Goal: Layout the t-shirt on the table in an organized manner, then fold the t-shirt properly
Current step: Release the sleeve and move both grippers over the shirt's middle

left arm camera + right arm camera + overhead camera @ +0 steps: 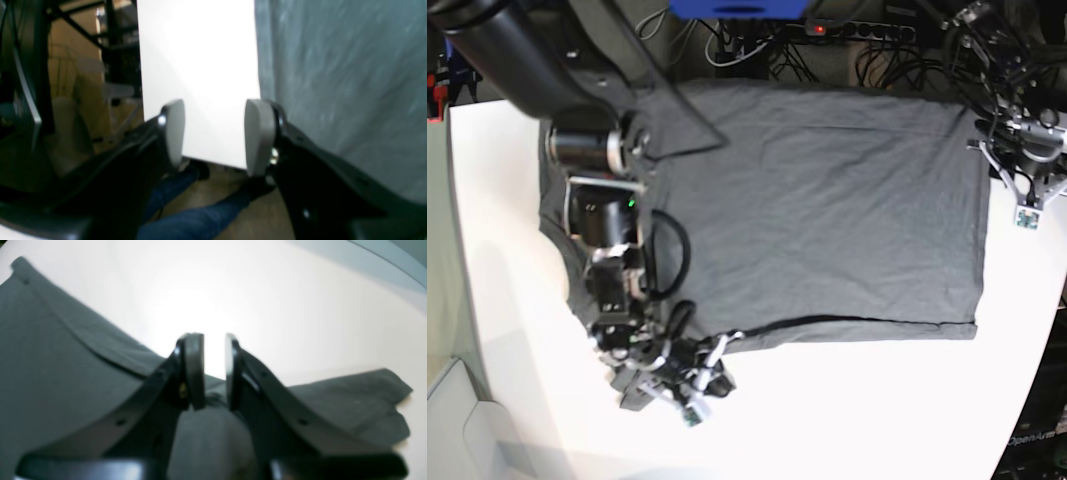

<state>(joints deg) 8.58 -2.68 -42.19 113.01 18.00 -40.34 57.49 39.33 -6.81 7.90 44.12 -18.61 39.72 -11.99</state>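
In the right wrist view, our right gripper (pixel 215 371) stands with a narrow gap between its fingertips and has nothing between them; beyond the tips the near edge of the t-shirt (pixel 86 380) runs across the view. In the left wrist view, our left gripper (pixel 213 136) stands clearly apart at the fingers, with no cloth between them; the charcoal fabric lies to one side of it, and bare white tabletop shows through the gap. The base view places the right arm (pixel 612 250) over the left part of the shirt, its gripper near the bunched near-left portion, and the left arm (pixel 1017 110) just beside the shirt's right edge. Contact between the right fingertips and the fabric cannot be confirmed. The t-shirt covers much of the table (pixel 867 415), its broad body spread across the middle and right and its left part creased and gathered. Its long axis appears to run left to right, though the gathered left end makes this uncertain. We judge the layout step to be in hand and folding not yet begun. The governing relation is this: the uneven near-left cloth lies directly by the right gripper, so the right arm is the nearer one for it. We recommend a shallow pinch at that edge, then a draw outward to flatten it; a deep pinch could catch two layers and add creases.
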